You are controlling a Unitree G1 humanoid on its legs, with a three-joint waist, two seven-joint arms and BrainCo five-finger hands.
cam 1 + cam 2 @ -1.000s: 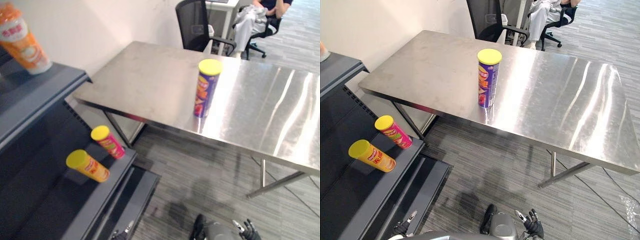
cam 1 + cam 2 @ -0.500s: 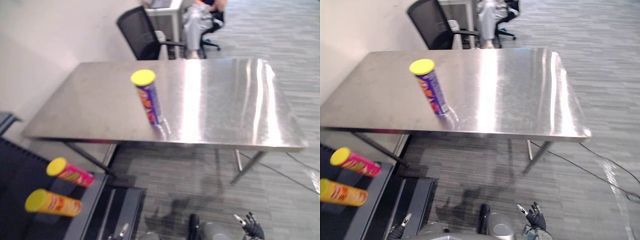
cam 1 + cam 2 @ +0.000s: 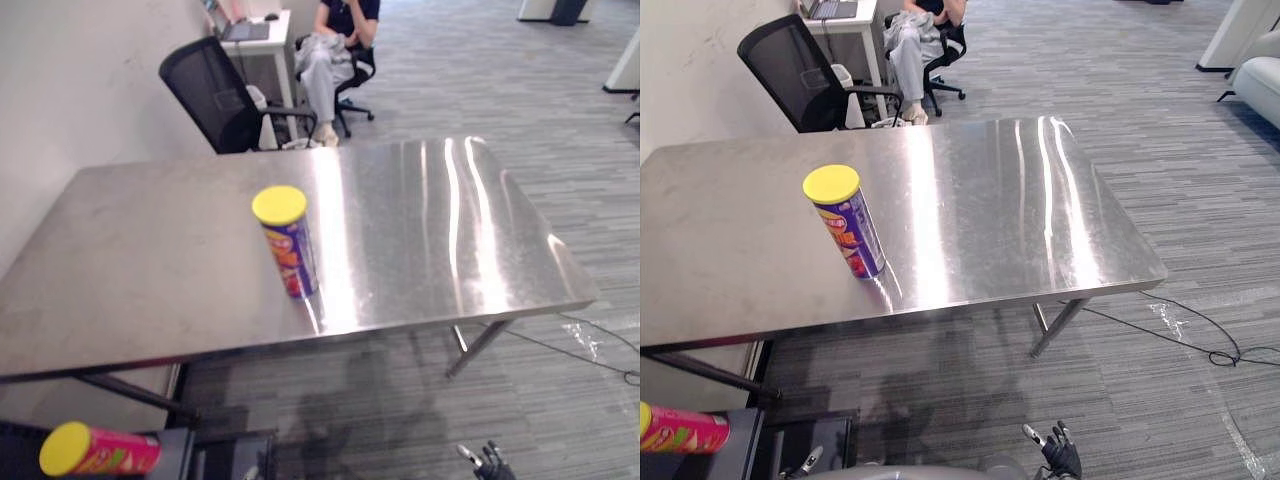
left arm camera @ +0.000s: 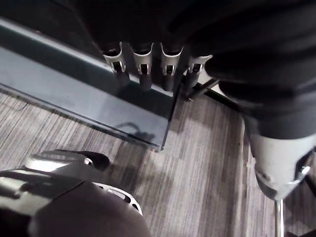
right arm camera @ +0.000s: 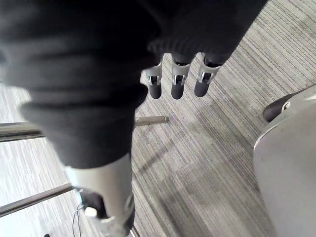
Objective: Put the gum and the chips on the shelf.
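1. Carpeted floor [image 3: 1160,370]: grey, striped. You see it all round the table and beneath both hands.

2. Steel table [image 3: 140,270]: long, bare brushed top with bright glare streaks toward its right end. It stands in front of you, with slanted legs showing under the right end.

3. Shelf [image 3: 752,440]: dark unit at your lower left, below the table's near edge. Your left wrist view shows one of its dark boards just past the fingertips.

4. Office chair [image 3: 215,95]: black mesh back, behind the table's far edge on the left.

5. Seated person [image 3: 330,50]: on a second chair beyond the table, beside a small white desk [image 3: 250,35].

6. Chips can [image 3: 288,245]: purple tube with a yellow lid. It stands upright on the table, left of centre and near the front edge, with neither hand on it.

7. Pink can [image 3: 100,452]: yellow lid, standing upright on the shelf at lower left.

8. Right hand [image 3: 1058,458]: low over the carpet at lower right. Its fingers [image 5: 175,81] are straight, spread and empty.

9. Left hand [image 4: 143,69]: down by the shelf, fingers in a loose straight row, holding nothing.
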